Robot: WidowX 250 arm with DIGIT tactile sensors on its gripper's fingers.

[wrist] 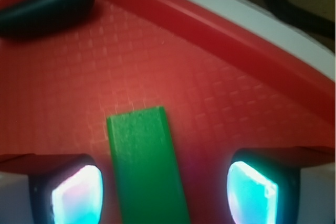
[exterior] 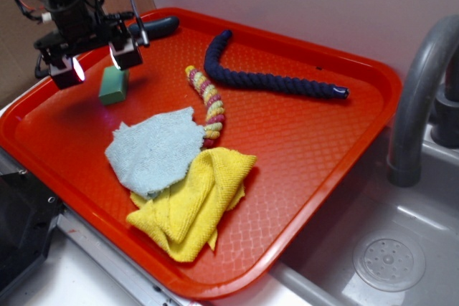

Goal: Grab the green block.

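The green block (exterior: pixel 113 85) lies flat on the red tray (exterior: pixel 315 141) near its far left corner, apart from the blue-grey cloth (exterior: pixel 154 152), the yellow cloth (exterior: pixel 193 202) and the two ropes, so nothing crowds the approach. The gripper (exterior: pixel 97 61) hangs above it, jaws spread wide, holding nothing. In the wrist view the block (wrist: pixel 147 166) sits between the two fingertips (wrist: pixel 76 195), closer to the left one, long axis running along the gap. The arm points steeply downward. Judgement: pre-grasp alignment; descent and closing remain.
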